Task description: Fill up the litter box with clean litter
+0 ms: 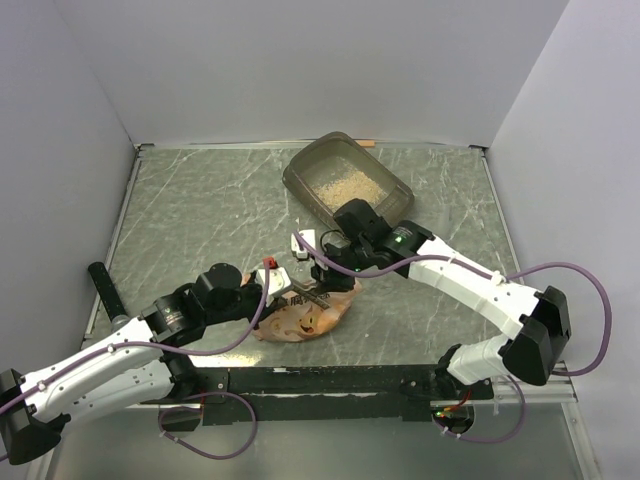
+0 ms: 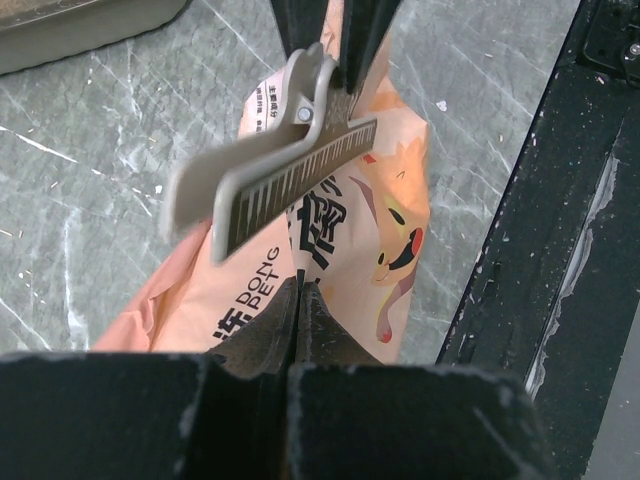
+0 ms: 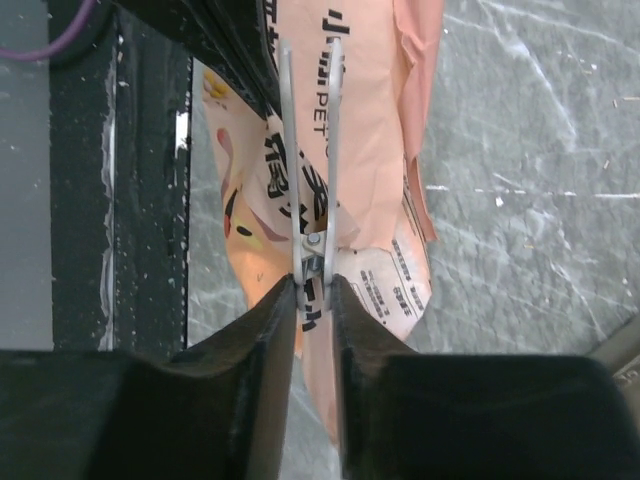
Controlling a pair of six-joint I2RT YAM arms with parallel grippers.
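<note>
step: I'm clipping the bag shut | left tool clenching bag edge | right tool grasping clip handles | litter box sitting far on tabletop, some clean litter inside | next, judging: closing clip onto the bag, then letting go

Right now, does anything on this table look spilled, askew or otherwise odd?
The litter box sits diagonal to the edges of the table, litter already inside. Beside the orange-pink bag, pale specks dot the table, possibly stray granules. The grey clip sits slanted across the bag. Nothing looks damaged.
</note>
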